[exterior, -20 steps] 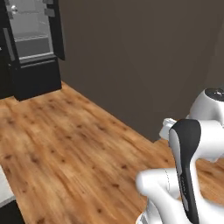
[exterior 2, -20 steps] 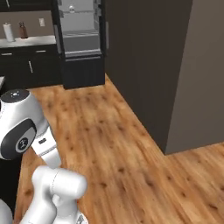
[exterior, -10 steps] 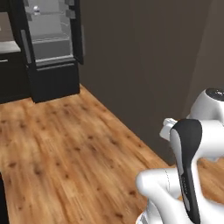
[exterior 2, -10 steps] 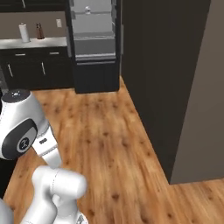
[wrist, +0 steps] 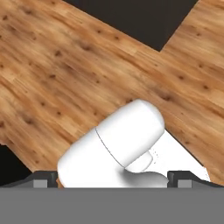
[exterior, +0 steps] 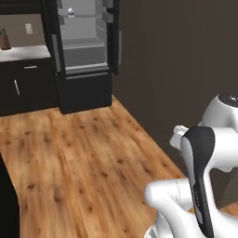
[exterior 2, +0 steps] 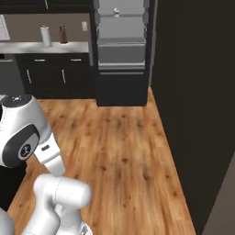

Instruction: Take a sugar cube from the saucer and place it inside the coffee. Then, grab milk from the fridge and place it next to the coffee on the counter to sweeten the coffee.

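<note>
Left base view: the fridge [exterior: 83, 51] stands open at the far end of the wood floor [exterior: 79, 162], black outer panels, light grey inside with grey shelves. A small white item [exterior: 71, 12] sits on the top shelf; too small to say whether it is the milk. Left of the fridge, black cabinets [exterior: 23, 88] carry a pale counter [exterior: 23, 52], with a knife block [exterior: 4, 42] at its left end. A dark wall [exterior: 176, 69] runs along the right. The arm [exterior: 200, 181] is folded up in the lower right, well short of the fridge.

Right base view: the fridge [exterior 2: 121, 50] is at top centre, door open, the same small white item [exterior 2: 116, 11] on the top shelf, with a dark band just visible. The counter [exterior 2: 46, 47] to its left carries a white paper towel roll [exterior 2: 45, 36] and a knife block [exterior 2: 63, 34]. Below are black cabinets [exterior 2: 50, 75] with silver bar handles. The arm [exterior 2: 32, 151] is in the lower left, well apart from the fridge across the wood floor [exterior 2: 124, 160].

Hand view: the gripper [wrist: 112, 180] looks down at the wood floor [wrist: 65, 65]. The two dark fingertips [wrist: 41, 179] sit at the far left and far right of the bottom edge, spread wide, nothing between them. A black panel [wrist: 131, 17] crosses above the fingers, at the top of the view. No task thing lies near the fingers; fridge and shelf item are far from them.
</note>
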{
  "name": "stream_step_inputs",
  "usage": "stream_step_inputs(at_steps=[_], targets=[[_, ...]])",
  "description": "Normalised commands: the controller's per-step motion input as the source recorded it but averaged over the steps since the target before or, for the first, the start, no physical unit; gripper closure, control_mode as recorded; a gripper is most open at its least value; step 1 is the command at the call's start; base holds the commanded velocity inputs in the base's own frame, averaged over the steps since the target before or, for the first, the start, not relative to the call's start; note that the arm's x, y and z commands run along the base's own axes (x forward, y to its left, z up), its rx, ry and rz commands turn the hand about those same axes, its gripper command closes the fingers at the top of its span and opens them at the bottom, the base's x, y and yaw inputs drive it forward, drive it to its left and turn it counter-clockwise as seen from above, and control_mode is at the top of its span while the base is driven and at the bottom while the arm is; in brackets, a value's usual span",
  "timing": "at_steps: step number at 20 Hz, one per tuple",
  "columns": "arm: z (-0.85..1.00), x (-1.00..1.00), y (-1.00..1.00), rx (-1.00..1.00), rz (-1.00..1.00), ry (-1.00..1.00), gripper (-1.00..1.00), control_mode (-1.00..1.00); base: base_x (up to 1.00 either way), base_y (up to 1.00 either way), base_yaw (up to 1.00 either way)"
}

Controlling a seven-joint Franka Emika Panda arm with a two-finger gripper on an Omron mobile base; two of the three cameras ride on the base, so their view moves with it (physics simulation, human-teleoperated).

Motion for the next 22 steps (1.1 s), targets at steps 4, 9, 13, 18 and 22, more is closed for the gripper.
stream_step_inputs(at_steps=[4,9,13,18,22], targets=[[0.00,0.00,0.00,0.00,0.00,0.00,-1.00,1.00,1.00,-0.03,0.28],[0.00,0.00,0.00,0.00,0.00,0.00,-1.00,1.00,1.00,-0.15,0.30],[0.00,0.00,0.00,0.00,0.00,0.00,-1.00,1.00,1.00,-0.41,0.26],[0.00,0.00,0.00,0.00,0.00,0.00,-1.00,1.00,1.00,-0.74,0.19],[0.00,0.00,0.00,0.00,0.00,0.00,-1.00,1.00,1.00,-0.58,0.14]])
